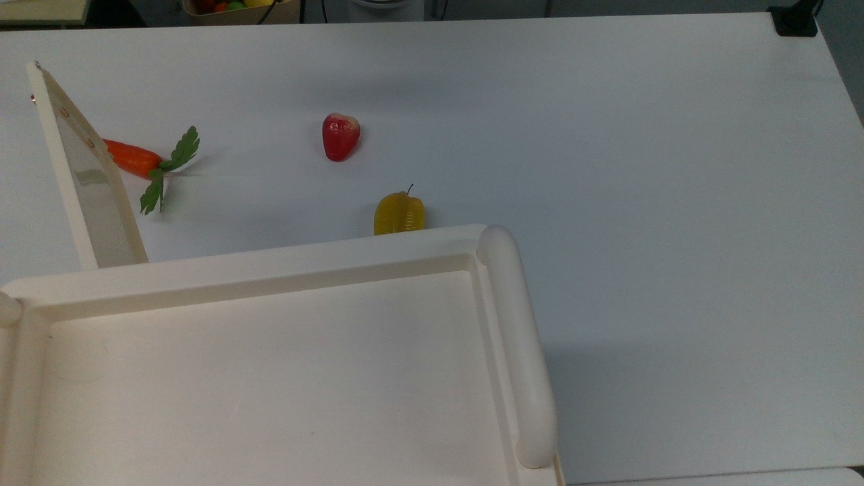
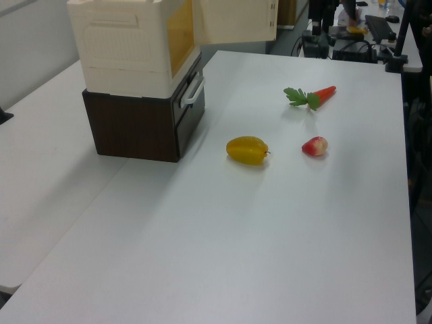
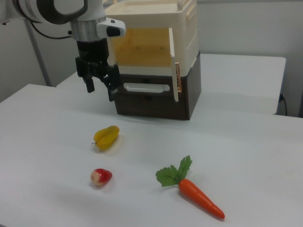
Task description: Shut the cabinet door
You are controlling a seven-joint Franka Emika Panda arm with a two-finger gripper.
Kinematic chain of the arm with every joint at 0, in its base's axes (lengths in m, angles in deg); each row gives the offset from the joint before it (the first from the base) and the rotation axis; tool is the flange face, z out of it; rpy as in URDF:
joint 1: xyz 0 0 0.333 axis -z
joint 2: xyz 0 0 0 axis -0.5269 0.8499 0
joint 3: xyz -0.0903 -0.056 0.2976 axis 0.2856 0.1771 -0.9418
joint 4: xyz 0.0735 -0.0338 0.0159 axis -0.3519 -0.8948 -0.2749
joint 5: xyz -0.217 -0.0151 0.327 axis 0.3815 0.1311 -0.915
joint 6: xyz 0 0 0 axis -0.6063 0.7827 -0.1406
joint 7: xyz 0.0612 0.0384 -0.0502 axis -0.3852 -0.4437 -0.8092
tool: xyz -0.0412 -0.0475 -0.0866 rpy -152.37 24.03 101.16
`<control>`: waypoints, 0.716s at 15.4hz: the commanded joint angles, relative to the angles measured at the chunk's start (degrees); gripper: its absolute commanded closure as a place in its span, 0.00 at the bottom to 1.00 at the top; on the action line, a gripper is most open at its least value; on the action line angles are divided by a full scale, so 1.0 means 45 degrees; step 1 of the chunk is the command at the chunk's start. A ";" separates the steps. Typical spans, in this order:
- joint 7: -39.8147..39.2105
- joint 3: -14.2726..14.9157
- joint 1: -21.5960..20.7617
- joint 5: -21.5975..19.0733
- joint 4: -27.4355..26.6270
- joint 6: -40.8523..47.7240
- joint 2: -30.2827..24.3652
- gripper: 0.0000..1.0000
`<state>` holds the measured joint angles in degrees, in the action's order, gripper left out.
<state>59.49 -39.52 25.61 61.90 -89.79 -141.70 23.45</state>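
The cabinet is a cream-white box standing on a dark brown drawer base. Its cabinet door stands wide open, seen edge-on at the right side of the yellow-lit opening in the right view. In the top view the cabinet door juts out from the cabinet's recessed top toward the upper left. In the left view the cabinet door swings out to the right of the cabinet. My gripper hangs open, empty, before the opening's left side in the right view, well apart from the door.
On the white table lie a yellow starfruit, a red fruit and a carrot with green leaves. The carrot lies well away from the open door. A thick rounded rail runs along the cabinet top.
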 commanded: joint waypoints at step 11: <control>-0.0225 0.0061 0.0339 -0.0067 -0.0134 0.0184 -0.0242 0.00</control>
<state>59.30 -39.42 27.35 61.95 -89.68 -141.70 23.29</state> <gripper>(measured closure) 0.000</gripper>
